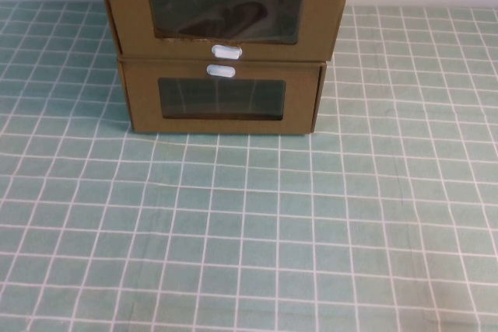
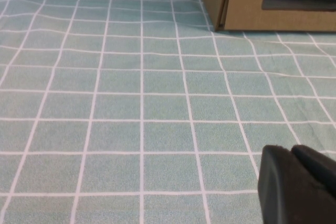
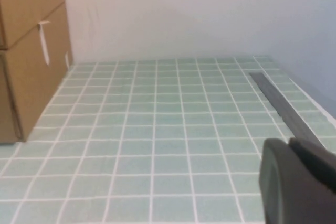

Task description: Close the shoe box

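The shoe box (image 1: 222, 13) stands at the far edge of the table (image 1: 249, 231), stacked on a second box (image 1: 222, 99), its drawer protruding slightly. Neither the left gripper (image 2: 296, 184) nor the right gripper (image 3: 296, 182) shows enough to tell its opening. I think a flat, centred push on the front panel would slide it in straight.

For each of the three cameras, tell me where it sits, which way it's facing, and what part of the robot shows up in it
High view: raised on the robot's side, angled down at the shoe box stacked on the lower box on the checked cloth; no arm shows.
Left wrist view: low over the cloth, facing the lower box's front corner; the left gripper shows at the edge.
Right wrist view: low, looking along the stack's side toward the wall; the right gripper shows at the edge.
Shared: all three show the boxes and cloth.
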You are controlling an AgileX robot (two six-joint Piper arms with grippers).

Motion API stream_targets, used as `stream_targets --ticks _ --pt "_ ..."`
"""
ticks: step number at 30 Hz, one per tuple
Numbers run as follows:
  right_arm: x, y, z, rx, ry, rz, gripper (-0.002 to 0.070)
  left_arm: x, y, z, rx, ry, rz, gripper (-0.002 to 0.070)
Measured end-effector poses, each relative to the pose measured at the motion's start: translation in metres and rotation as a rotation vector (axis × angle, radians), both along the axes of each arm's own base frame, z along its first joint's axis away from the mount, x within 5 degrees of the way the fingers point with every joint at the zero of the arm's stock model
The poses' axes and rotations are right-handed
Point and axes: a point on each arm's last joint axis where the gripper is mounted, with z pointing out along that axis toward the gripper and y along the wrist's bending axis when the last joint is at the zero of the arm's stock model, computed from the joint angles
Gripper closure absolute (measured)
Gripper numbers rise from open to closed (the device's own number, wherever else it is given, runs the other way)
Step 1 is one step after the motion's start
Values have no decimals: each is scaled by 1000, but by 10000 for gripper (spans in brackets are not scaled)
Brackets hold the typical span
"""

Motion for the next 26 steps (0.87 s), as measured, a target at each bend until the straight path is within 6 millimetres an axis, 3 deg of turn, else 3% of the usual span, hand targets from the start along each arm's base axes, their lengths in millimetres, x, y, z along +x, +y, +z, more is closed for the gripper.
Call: stream_targets --ticks 9,26 --pt "-1 0 -30 12 222 -17 690 0 0 0 0 0 0 680" --pt "-1 0 -31 12 228 -15 690 0 0 0 0 0 0 680"
